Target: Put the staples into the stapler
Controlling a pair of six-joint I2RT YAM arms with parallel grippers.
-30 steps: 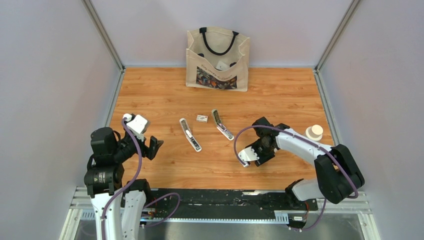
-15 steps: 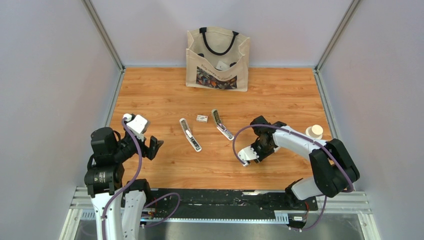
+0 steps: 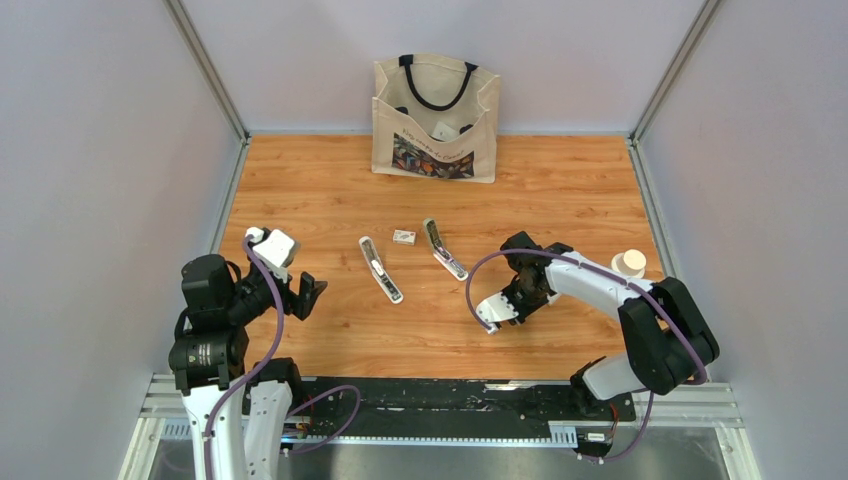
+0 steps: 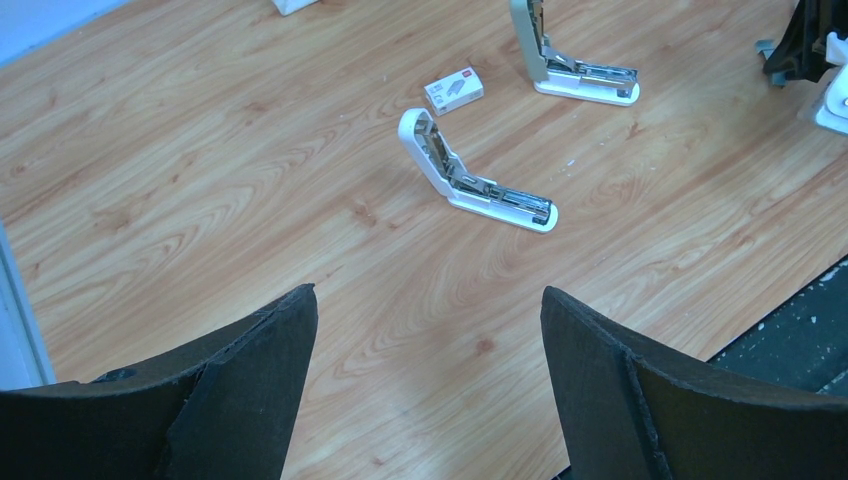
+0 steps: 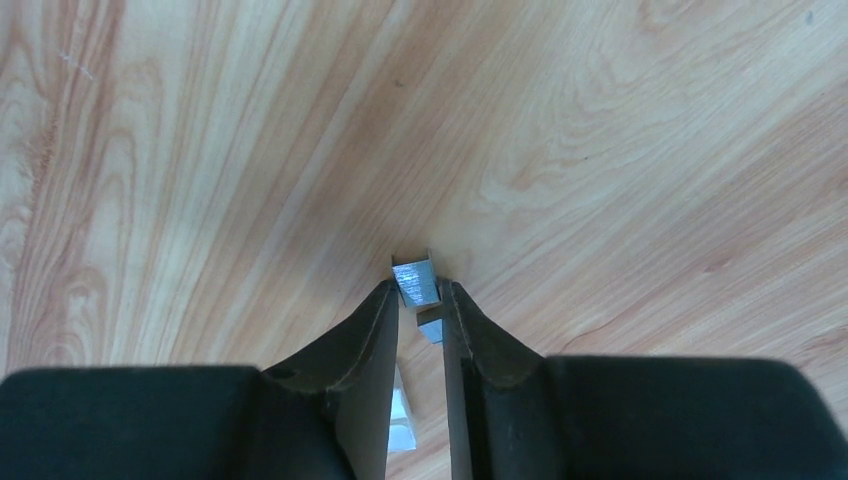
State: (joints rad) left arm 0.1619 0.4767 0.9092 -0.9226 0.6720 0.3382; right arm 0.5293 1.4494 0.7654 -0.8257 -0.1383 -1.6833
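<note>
Pinching the tiny short strip of grey metal staples (image 5: 415, 280) in the right end effector (image 5: 418, 292), low over the wooden bench (image 3: 560, 190). Probably needing to carry it left and farther back to the nearby hinged-back pale-green stapler (image 3: 444, 249), lengthwise along that diagonal channel. Holding the left end effector (image 4: 428, 300) spread wide, empty, farther off.

A bag (image 3: 435, 118) stood at the middle of the counter's (image 3: 560, 190) far edge. Near the centre lay the left stapler (image 3: 381, 269) and the right stapler (image 3: 443, 249), with a small box (image 3: 404, 237) between their far ends. Toward the near edge from the right stapler, the right hand (image 5: 416, 297) had the staples (image 5: 416, 283) between its fingers. A roll (image 3: 629, 264) sat by the right edge, and the left hand (image 4: 425, 300) was by the left edge
</note>
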